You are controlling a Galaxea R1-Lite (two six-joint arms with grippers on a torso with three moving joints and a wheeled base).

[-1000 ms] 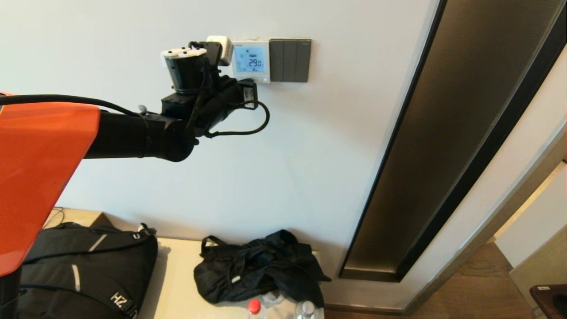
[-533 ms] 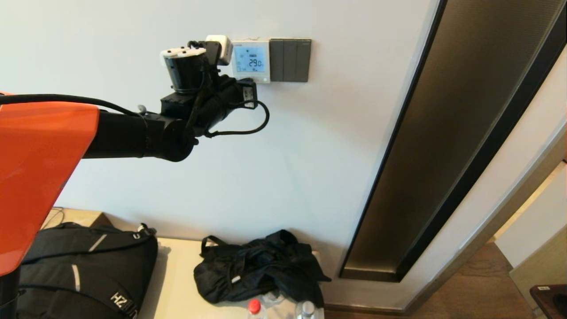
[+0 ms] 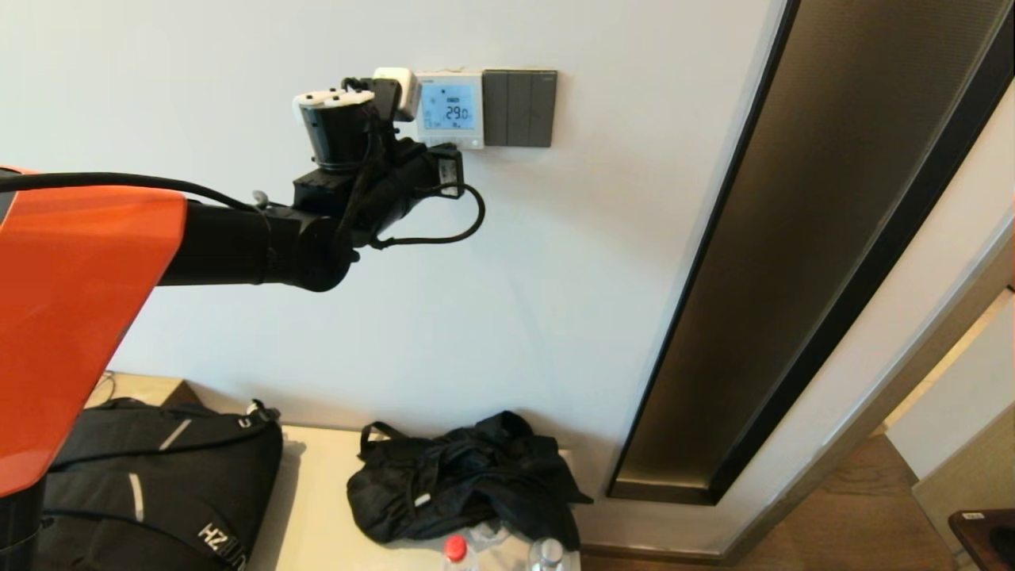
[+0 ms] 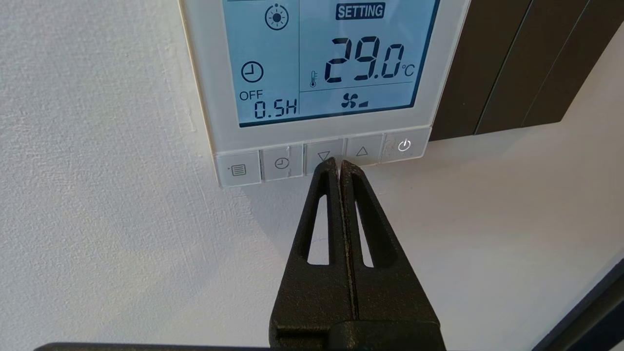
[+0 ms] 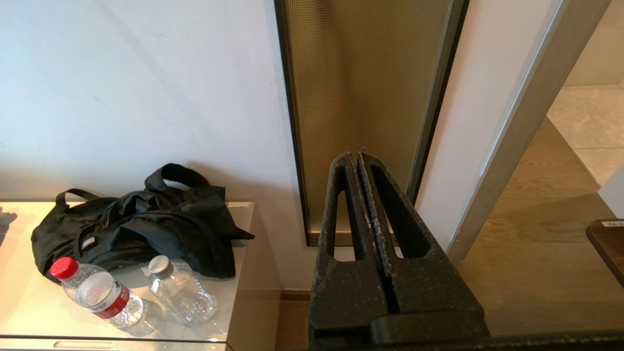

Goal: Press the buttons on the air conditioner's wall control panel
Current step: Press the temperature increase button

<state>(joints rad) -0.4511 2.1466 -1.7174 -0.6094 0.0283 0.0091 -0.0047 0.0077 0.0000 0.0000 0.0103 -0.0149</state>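
Buttons sit in a row along the lower edge of the panel (image 4: pixel 321 73), which hangs on the wall (image 3: pixel 238 63) beside a dark switch plate (image 3: pixel 519 108). The left gripper (image 4: pixel 339 163) has its jaws pressed together, and their tips meet the row at the seam between the down button (image 4: pixel 323 156) and the up button (image 4: pixel 361 152), overlapping the down button's lower corner. The screen (image 4: pixel 331 58) reads 29.0 with SETTING above it.

Compared with a second ago, the left arm (image 3: pixel 238 238) has barely moved; the reading is unchanged.

That arm reaches out level from the robot's left shoulder, its wrist bent up toward the panel's lower edge.

The right gripper (image 5: pixel 358 156), jaws together, hangs low near a side table (image 5: pixel 239 214) carrying a black bag (image 5: pixel 136 224) and two bottles (image 5: pixel 97 292).
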